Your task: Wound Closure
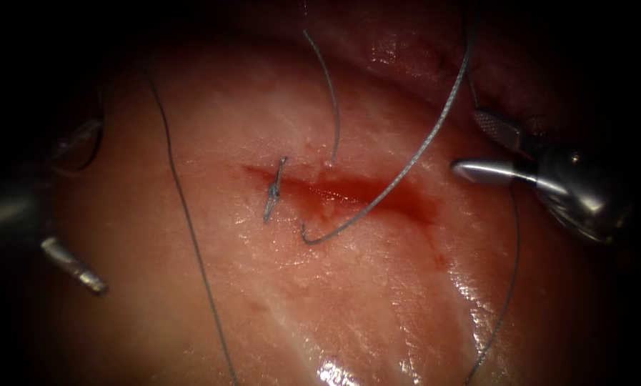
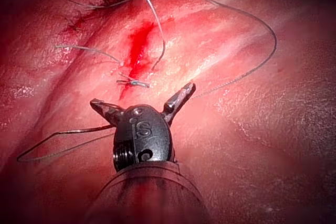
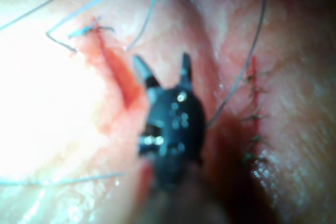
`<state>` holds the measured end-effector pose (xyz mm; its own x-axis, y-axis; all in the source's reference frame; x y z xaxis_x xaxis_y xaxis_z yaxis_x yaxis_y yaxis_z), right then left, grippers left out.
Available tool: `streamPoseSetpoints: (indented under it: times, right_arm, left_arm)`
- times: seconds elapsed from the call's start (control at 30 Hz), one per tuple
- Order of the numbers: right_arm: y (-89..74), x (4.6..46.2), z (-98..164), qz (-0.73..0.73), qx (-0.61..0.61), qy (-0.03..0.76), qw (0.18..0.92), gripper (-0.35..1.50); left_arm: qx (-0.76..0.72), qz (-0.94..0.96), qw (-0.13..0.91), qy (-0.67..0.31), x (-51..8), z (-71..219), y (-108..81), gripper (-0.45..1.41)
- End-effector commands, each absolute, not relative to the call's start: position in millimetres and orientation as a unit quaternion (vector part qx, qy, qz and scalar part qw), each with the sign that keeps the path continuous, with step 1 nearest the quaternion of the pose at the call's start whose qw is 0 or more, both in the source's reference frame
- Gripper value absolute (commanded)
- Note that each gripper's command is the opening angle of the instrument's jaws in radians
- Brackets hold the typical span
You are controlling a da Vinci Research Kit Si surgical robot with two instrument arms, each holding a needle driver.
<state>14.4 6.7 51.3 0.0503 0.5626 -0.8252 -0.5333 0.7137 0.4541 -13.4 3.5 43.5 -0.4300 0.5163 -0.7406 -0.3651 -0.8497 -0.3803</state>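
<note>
Left tool (image 1: 73, 268) fingers wide open, holding nothing. Right tool (image 1: 481, 146) fingers spread, empty. Thread (image 1: 399, 171) lies across cut (image 1: 349, 189), between both tools, near knot (image 1: 274, 189). Thread (image 1: 191, 229) loose on tissue (image 1: 377, 300).

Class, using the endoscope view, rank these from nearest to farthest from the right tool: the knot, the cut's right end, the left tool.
1. The cut's right end, just left of the right tool.
2. The knot, at the cut's left end.
3. The left tool, at the far left edge.
</note>
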Motion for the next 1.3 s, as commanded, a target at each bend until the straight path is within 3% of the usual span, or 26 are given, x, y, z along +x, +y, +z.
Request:
streamPoseSetpoints:
  times: [0.03,0.23,0.4,0.57,0.73,0.83,0.93,1.1,1.3]
  right_arm:
    - [6.4,15.2,52,0.378,0.015,0.577,0.724,1.48]
    - [6.3,15.9,52,0.373,0.021,0.576,0.727,1.48]
    - [5.9,16.3,52,0.368,0.021,0.578,0.728,1.48]
    - [5.8,16.6,52,0.365,0.024,0.577,0.730,1.48]
    - [5.4,16.5,52,0.361,0.026,0.578,0.732,1.48]
    - [4.2,16.1,53,0.352,0.030,0.571,0.741,1.46]
    - [3.8,16.4,54,0.350,0.029,0.568,0.744,1.46]
    - [3.3,17.0,54,0.349,0.029,0.566,0.747,1.46]
    - [3.0,17.1,54,0.348,0.029,0.565,0.748,1.46]
  left_arm:
    - [-0.469,0.842,0.255,-0.085,-14.5,44,3.0,1.26]
    - [-0.443,0.872,0.194,-0.075,-17.8,45,4.4,1.16]
    - [-0.334,0.925,0.170,-0.059,-15.4,46,5.4,1.15]
    - [-0.360,0.913,0.182,-0.054,-14.0,47,6.2,1.13]
    - [-0.479,0.840,0.211,-0.140,-20.5,45,7.0,1.10]
    - [-0.550,0.763,0.240,-0.241,-29.7,43,8.5,1.06]
    - [-0.565,0.736,0.250,-0.276,-34.7,44,10.5,1.05]
    - [-0.556,0.745,0.268,-0.253,-37.4,46,13.1,1.05]
    - [-0.543,0.753,0.284,-0.237,-36.5,48,14.6,1.06]
